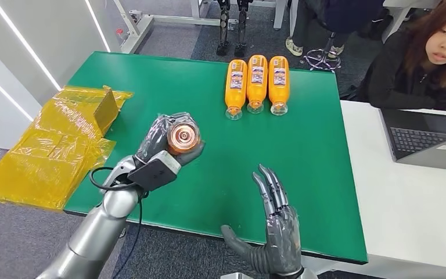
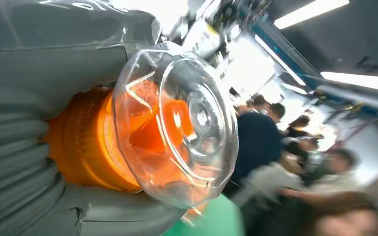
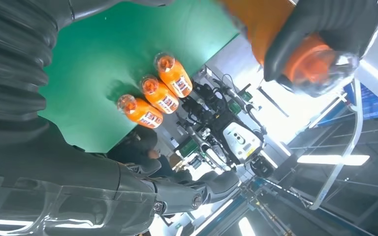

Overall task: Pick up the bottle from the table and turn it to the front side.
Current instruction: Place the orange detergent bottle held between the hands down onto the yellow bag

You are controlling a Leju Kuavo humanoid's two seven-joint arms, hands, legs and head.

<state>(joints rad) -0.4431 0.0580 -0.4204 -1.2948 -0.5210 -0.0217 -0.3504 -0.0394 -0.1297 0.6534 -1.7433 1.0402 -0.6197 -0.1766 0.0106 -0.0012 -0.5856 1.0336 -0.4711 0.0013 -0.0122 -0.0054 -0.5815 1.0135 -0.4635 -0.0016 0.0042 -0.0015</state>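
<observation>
While the left hand (image 1: 164,145) grips the bottle (image 1: 183,138) above the green tabletop's (image 1: 302,174) left half, cap toward the camera, a slow roll should bring its label forward; right hand (image 1: 276,224) spread, holding nothing.

Three orange bottles (image 1: 256,84) lie side by side at the far edge of the green tabletop (image 1: 302,157). Crumpled yellow plastic wrap (image 1: 58,145) hangs off one side; a seated person (image 1: 418,64) faces a laptop (image 1: 430,139).
</observation>
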